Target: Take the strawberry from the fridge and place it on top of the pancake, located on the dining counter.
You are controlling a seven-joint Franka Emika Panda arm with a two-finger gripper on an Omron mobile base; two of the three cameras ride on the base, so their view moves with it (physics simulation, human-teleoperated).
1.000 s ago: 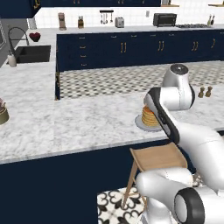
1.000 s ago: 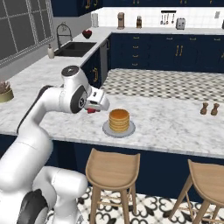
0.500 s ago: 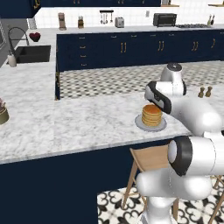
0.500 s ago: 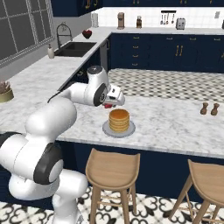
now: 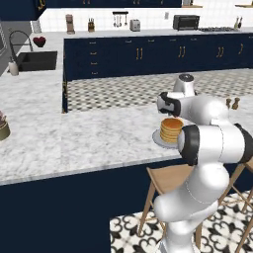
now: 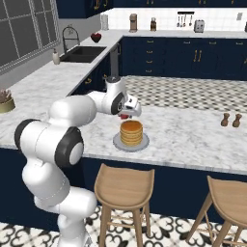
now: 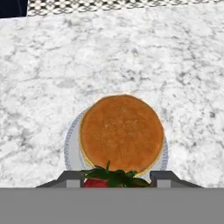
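- One pancake [image 7: 121, 132] stack lies on one pale plate [image 7: 71, 151], near the front edge of the marble bench [image 7: 52, 74].
- One strawberry [image 7: 107, 178], half cut off in the hand view, sits gripped between the jaws, just above the pancake's near rim.
- Two shakers [image 6: 230, 120] stand well right of the pancake; bare marble surrounds the plate.
- Two stools [image 6: 124, 184] stand below the bench.

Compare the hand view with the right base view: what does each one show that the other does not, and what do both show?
Hand view alone: the strawberry's green leaves and the pancake's whole round top. Right base view alone: the wooden stools, two brown shakers, the sink and the robot's arm. Both: the pancake on its pale plate, the marble dining counter, and the strawberry in the hand.
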